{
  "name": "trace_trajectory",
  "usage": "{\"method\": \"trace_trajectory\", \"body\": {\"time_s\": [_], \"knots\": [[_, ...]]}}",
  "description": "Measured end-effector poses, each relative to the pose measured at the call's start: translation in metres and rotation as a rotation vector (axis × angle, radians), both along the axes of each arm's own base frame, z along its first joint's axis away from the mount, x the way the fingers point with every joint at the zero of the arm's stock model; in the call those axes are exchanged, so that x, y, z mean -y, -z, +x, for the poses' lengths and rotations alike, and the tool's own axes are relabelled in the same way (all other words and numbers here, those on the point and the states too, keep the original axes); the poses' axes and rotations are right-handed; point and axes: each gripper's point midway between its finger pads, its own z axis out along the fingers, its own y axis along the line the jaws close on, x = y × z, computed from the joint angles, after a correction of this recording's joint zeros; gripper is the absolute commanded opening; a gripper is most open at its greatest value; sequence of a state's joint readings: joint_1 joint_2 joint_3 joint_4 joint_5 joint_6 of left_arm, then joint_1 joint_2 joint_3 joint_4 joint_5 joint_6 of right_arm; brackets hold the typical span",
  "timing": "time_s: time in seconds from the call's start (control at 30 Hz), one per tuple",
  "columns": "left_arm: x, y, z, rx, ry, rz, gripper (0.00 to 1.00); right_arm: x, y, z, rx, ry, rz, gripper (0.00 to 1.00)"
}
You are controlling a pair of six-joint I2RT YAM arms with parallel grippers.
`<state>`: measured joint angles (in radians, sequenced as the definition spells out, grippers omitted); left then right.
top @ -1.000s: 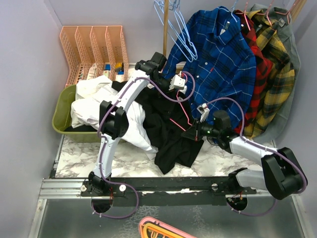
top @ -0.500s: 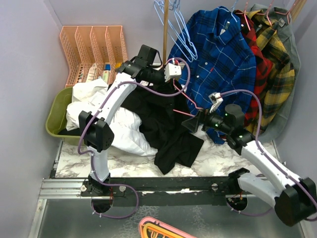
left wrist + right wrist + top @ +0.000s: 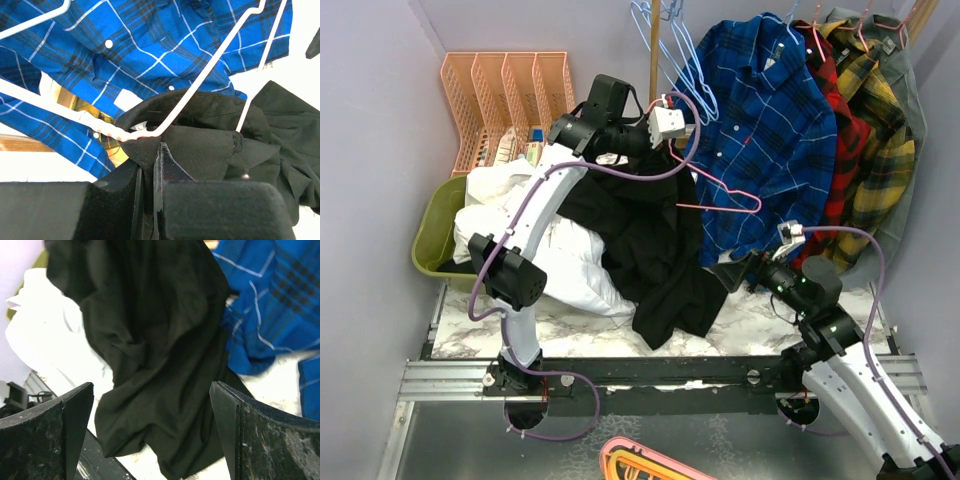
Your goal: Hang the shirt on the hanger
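The black shirt [image 3: 650, 250] hangs from my raised left gripper [image 3: 642, 148], its lower part draped down onto the marble table. In the left wrist view the left gripper [image 3: 148, 162] is shut on the shirt [image 3: 200, 150] near its collar. The pink hanger [image 3: 200, 79] runs through that collar. In the top view the hanger [image 3: 756, 203] sticks out to the right in front of the blue plaid shirt. My right gripper [image 3: 732, 272] is open, low and to the right of the shirt. In the right wrist view my right gripper [image 3: 151, 390] holds nothing, and the shirt [image 3: 150, 330] hangs ahead of it.
A blue plaid shirt [image 3: 760, 130] hangs behind with red and yellow plaid shirts [image 3: 865, 140] beside it. Light blue hangers [image 3: 675, 60] hang on a wooden pole. A white garment [image 3: 550, 260] spills from a green tub [image 3: 432, 240]. A pink rack [image 3: 510, 95] stands at back left.
My right gripper opened and drew back up and to the right. The left arm lifted the shirt collar and the hanger higher.
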<state>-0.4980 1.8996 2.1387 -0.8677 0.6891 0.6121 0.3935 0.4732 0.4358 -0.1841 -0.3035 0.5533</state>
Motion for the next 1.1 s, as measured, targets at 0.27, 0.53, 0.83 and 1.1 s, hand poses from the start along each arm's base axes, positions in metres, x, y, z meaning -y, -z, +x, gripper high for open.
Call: {"method": "trace_trajectory", "body": {"time_s": [0.27,0.53,0.83,1.1], "knots": [[0.004,-0.027,-0.040,0.011,0.078,0.002,0.00,0.000,0.043,0.007,0.016,0.033,0.056,0.91],[0.004,-0.044,-0.064,0.030,0.113,-0.004,0.00,-0.018,0.052,0.038,0.023,0.008,0.082,0.92],[0.002,-0.041,-0.067,0.011,0.114,0.007,0.00,-0.032,0.018,0.055,0.133,-0.029,0.140,0.87],[0.003,-0.042,-0.070,0.005,0.116,0.005,0.00,-0.041,0.014,0.058,0.137,-0.068,0.185,0.82]]}}
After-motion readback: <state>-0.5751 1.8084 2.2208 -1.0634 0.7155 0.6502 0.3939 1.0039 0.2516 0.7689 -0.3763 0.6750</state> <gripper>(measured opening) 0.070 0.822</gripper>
